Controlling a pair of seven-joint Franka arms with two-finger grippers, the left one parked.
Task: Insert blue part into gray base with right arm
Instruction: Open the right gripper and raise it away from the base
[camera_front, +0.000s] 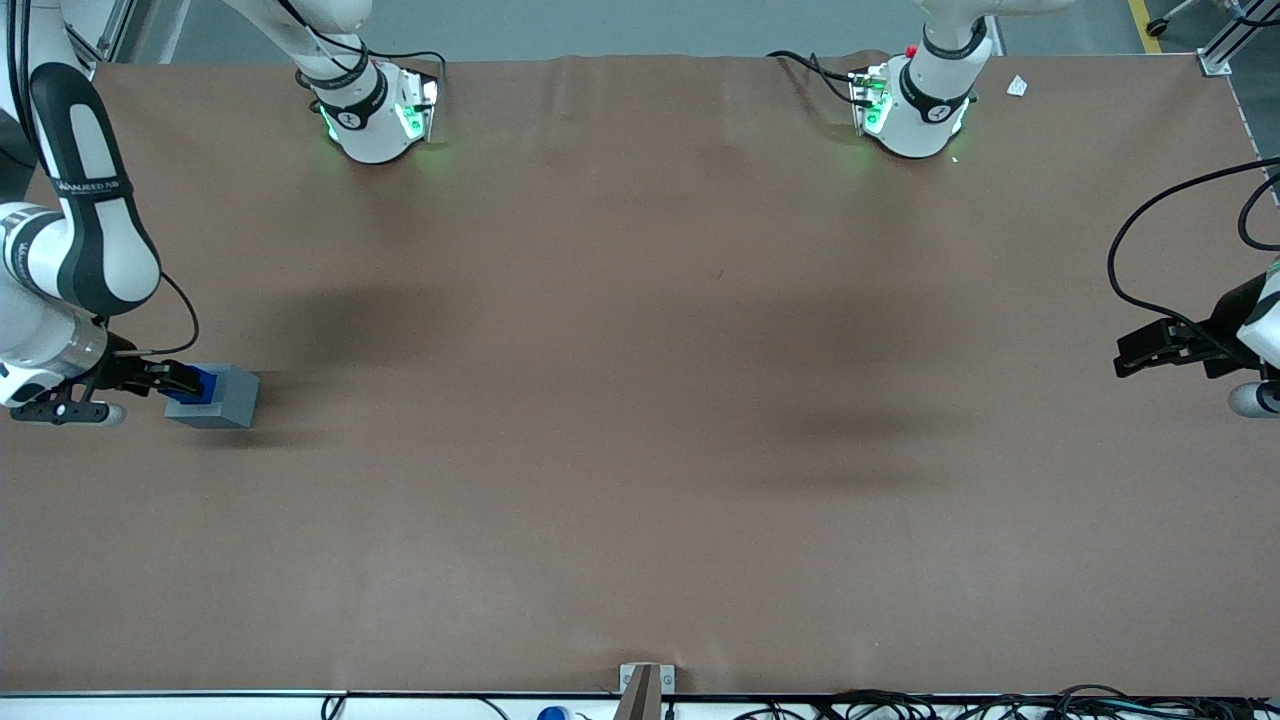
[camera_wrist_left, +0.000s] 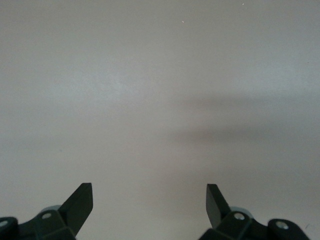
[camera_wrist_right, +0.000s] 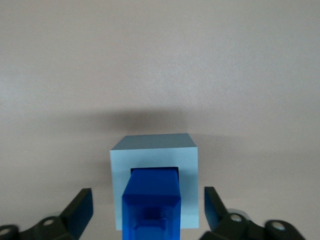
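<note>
The gray base (camera_front: 228, 400) rests on the brown table at the working arm's end. The blue part (camera_front: 199, 385) sits in its recess and sticks out toward my right gripper (camera_front: 172, 379). In the right wrist view the blue part (camera_wrist_right: 152, 192) fills the square recess of the gray base (camera_wrist_right: 189, 172), its hollowed end facing the camera. The gripper (camera_wrist_right: 147, 200) is open. Its black fingers (camera_wrist_right: 82, 205) stand wide on either side of the blue part, with a clear gap to it on both sides.
The brown table cover (camera_front: 640, 400) stretches toward the parked arm's end. Two arm bases (camera_front: 375, 115) (camera_front: 915, 105) stand along the edge farthest from the front camera, with a small white scrap (camera_front: 1017, 86) near one. Cables (camera_front: 900, 705) run along the nearest edge.
</note>
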